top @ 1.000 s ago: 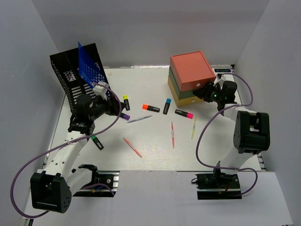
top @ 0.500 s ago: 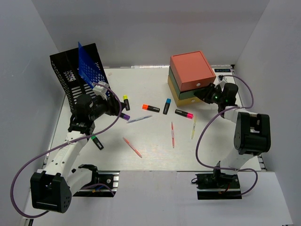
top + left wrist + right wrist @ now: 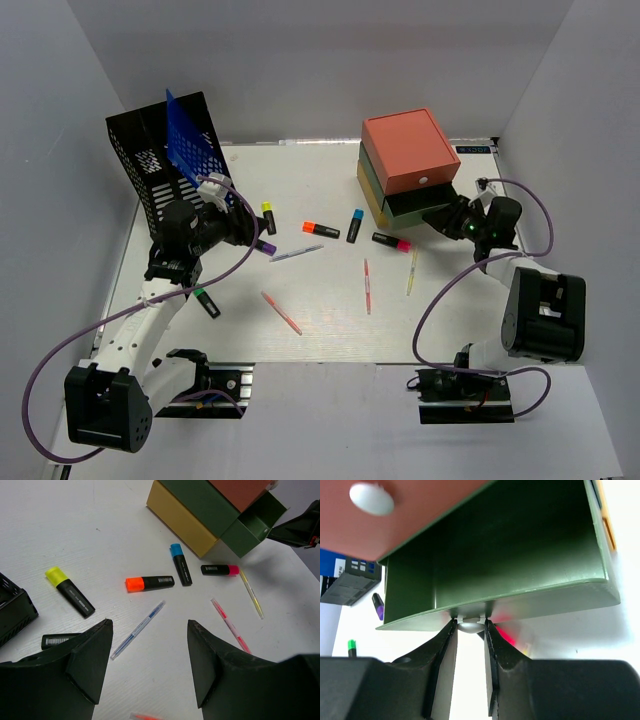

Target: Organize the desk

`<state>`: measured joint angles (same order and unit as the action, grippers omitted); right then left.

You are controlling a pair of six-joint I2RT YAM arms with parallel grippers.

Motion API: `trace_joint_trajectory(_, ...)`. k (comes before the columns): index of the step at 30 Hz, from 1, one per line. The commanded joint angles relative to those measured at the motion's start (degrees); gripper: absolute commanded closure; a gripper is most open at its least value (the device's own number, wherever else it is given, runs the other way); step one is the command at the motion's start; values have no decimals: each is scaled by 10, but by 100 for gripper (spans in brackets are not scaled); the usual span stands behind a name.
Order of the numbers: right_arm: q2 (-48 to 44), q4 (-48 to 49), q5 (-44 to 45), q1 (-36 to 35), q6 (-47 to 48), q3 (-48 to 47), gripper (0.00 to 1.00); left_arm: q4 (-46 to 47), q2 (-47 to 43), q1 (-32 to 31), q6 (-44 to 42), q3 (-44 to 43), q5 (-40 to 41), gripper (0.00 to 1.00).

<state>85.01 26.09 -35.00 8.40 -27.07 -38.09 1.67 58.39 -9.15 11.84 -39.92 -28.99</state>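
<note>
Drawer pulled open

Top view: your right jaws have drawn the green drawer (image 3: pixel 418 206) out of the drawer box (image 3: pixel 405 150) within the last second, so storage stands ready. Pens (image 3: pixel 367 285) lie scattered across the bench (image 3: pixel 320 180). Left wrist: left jaws released, empty, above the orange highlighter (image 3: pixel 149 582). Right wrist: right jaws clenched on the drawer's knob (image 3: pixel 470 627), mostly hidden between them; the drawer's back is covered by the orange drawer (image 3: pixel 420 510).

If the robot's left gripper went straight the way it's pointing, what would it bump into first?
Probably the thin blue pen, which lies on the desk just ahead of the open left gripper. It could also hit the bare desk beside the pen, because depth is hard to judge.
</note>
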Motion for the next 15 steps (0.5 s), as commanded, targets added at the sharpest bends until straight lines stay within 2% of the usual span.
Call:
trace_joint_trajectory(1,-23,-12,-4,11,23,13,75,3,-16,-3,-3,1,-4,29)
trace_joint_trajectory(6,-37,-21,-11,18,24,22,71,3,-16,-3,-4,1,-1,29)
trace_joint_trajectory(11,-41,-41,-26,20,34,11,43,2,-17,-3,-4,1,-1,29)
trace_joint_trajectory(15,-63,-83,-38,22,70,8,34,1,-17,-3,-3,0,-2,29)
